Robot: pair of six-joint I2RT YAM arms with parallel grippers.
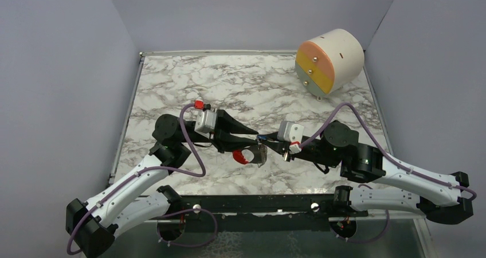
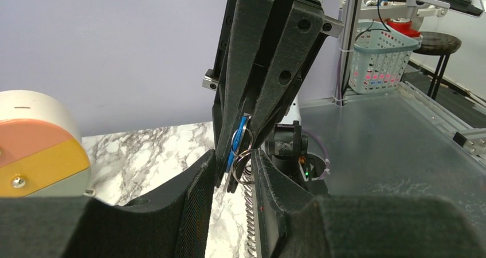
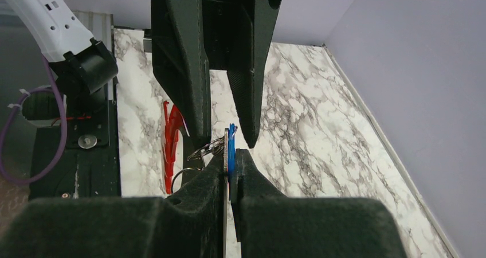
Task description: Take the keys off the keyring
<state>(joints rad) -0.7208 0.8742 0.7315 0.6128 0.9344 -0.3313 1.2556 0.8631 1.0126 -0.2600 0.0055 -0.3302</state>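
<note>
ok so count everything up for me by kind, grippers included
grippers: 2 (left gripper, right gripper)
cylinder: 1
keyring: 1
key: 1
total: 5

Tabletop (image 1: 229,80): white marble pattern, grey veining, pale metal trim on the left and far edges. Far right corner: large cream cylinder (image 1: 344,54) on its side. Its flat face is banded peach, yellow and grey-green, each band with a small knob. Black rail (image 1: 258,203) along near edge.
</note>
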